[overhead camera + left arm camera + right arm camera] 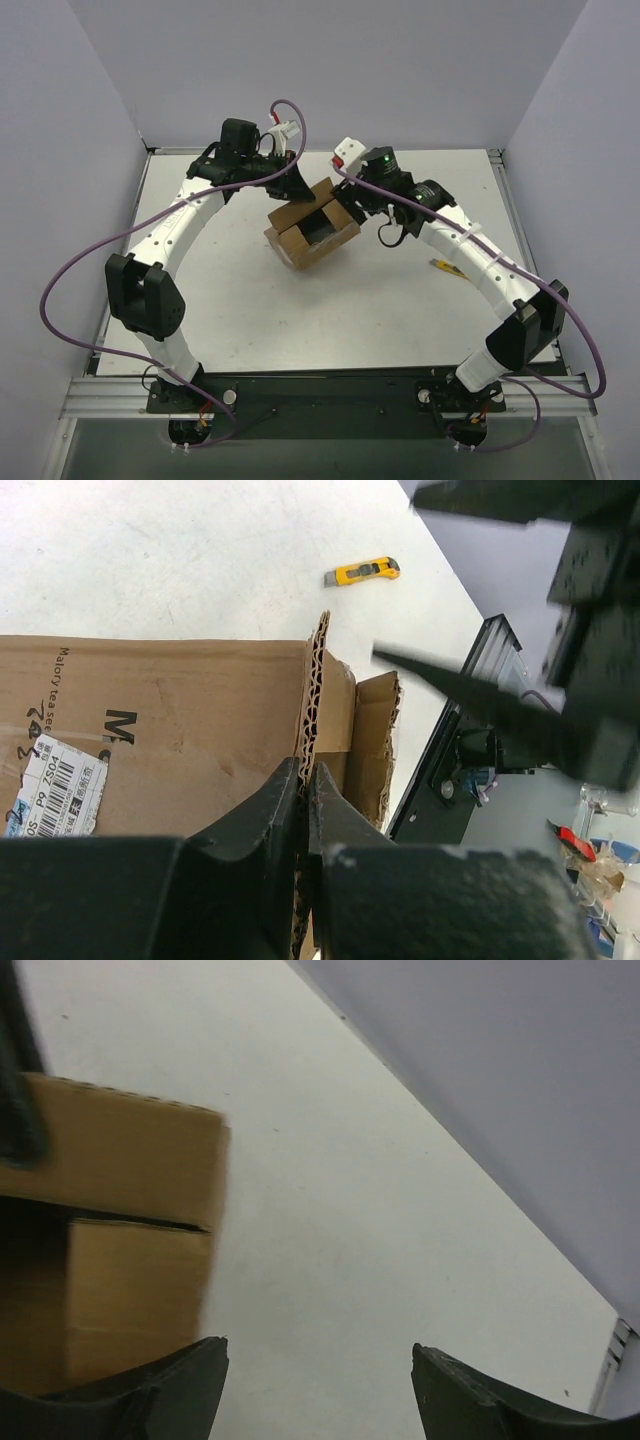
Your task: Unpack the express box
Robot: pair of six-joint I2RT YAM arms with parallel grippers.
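Express box is held up off the surface a bit toward 12 o'clock from centre, rotated so its corners point roughly at 12, 3, 6 and 9. Brown corrugated cardboard, top flaps open, interior dark in the top view; can't tell what's inside. In the left wrist view one side shows dark printed text and a white barcode label.

Left fingers are clamped on the box: closed onto the edge of an upright flap, with the fluted cardboard edge running straight up out of the pinch. In the top view that grip is at the box's 11 o'clock corner, and the left arm arcs in from 7 o'clock.

Right fingers are spread wide with nothing between them, only bare surface in the gap. They sit at the box's 2 o'clock side. The right wrist view has a box flap off to 9 o'clock of the fingers, near the left finger; can't tell if it's touching. The right arm comes in from 5 o'clock.

Utility knife, yellow and black, lies flat on the surface between 3 and 4 o'clock from the box, well apart from it and right beside the right arm's forearm in the top view. It is also visible in the left wrist view, beyond the box. Neither set of fingers is on it.
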